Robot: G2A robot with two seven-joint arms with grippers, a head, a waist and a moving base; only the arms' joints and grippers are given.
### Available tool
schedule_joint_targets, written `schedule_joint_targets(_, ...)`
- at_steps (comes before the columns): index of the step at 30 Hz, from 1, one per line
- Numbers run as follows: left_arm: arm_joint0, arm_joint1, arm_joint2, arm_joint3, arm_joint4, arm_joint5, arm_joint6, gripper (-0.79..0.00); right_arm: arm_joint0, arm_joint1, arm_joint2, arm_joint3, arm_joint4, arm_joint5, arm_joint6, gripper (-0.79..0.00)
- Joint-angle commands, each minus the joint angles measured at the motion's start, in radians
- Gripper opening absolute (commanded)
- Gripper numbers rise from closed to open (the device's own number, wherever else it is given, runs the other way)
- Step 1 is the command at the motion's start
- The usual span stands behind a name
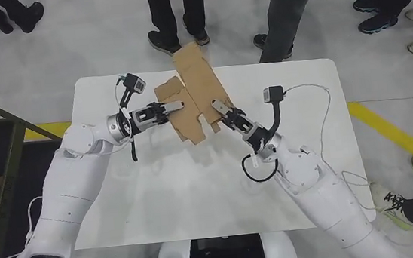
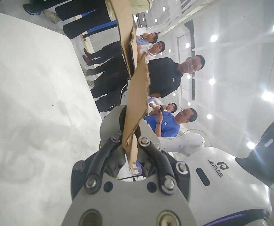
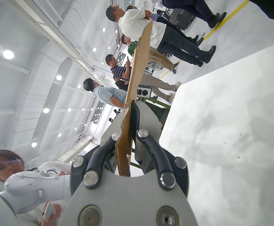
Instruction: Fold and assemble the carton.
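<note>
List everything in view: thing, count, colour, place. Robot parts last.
carton: 1, brown, a flat unfolded blank held up over the far middle of the table, one end reaching past the far edge
table: 1, white, in front of the robot, under both arms
floor line: 1, yellow, on the grey floor off the table's right side
left gripper: 1, black and grey, shut on the carton's left edge
right gripper: 1, black and grey, shut on the carton's near right edge
</note>
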Motion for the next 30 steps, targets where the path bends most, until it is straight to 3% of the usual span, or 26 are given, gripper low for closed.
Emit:
schedule_joint_targets(1,-0.002,0.0,-0.005,0.005,-0.02,0.008,-0.01,-0.785,-0.003,0.002,0.013,-0.001,0.008,-0.012,0.012,0.0)
schedule_joint_targets(9,-0.06,0.022,-0.081,0.06,-0.007,-0.01,-0.174,-0.785,0.025,0.015,0.078,0.065,0.163,-0.088,0.229,0.0)
schedule_joint_targets(13,-0.101,0.038,-0.103,0.085,0.02,0.036,-0.331,-0.785,0.06,0.026,0.108,0.115,0.207,-0.112,0.391,0.0)
schedule_joint_targets(17,-0.132,0.054,-0.104,0.079,0.081,0.1,-0.409,-0.785,0.092,0.037,0.124,0.158,0.238,-0.107,0.55,0.0)
schedule_joint_targets(30,-0.176,0.13,0.113,-0.026,0.115,0.107,-0.409,-0.785,0.189,0.044,0.095,0.26,0.324,-0.085,0.838,0.0)
